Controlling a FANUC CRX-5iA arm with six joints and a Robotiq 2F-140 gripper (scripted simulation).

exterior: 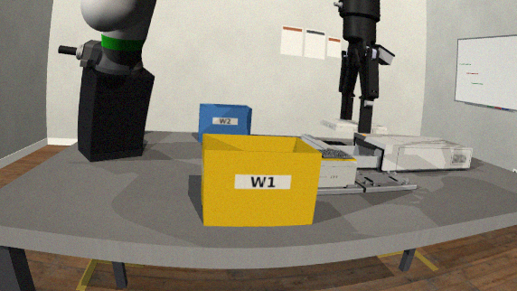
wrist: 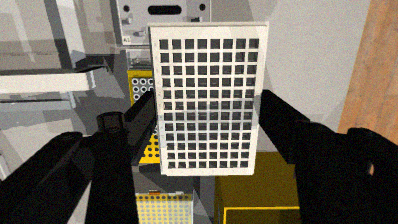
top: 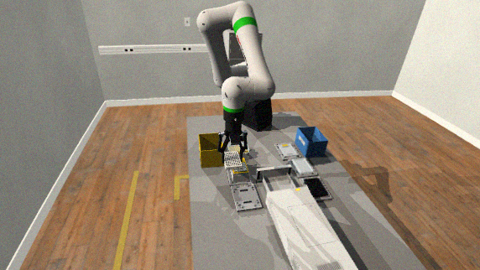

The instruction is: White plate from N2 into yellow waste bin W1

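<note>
My gripper (top: 233, 150) (exterior: 357, 121) (wrist: 207, 105) is shut on the white plate (top: 232, 159) (exterior: 332, 123) (wrist: 207, 100), a flat white grid of square wells gripped by its long sides. It holds the plate level above the bench, just to the right of the yellow bin W1 (top: 208, 150) (exterior: 258, 190) (wrist: 252, 190). The bin stands upright and open, and its edge shows below the plate in the wrist view. A yellow plate (top: 240, 170) (wrist: 141, 85) lies in a nest under the held plate.
The blue bin W2 (top: 311, 141) (exterior: 224, 118) stands at the back right. Several nests with plates, one of them a black plate (top: 316, 187), and an empty grey nest (top: 247, 196) lie mid-bench. A long white machine (top: 306, 226) (exterior: 420, 154) fills the front right. The arm's black base (exterior: 113, 113) stands behind.
</note>
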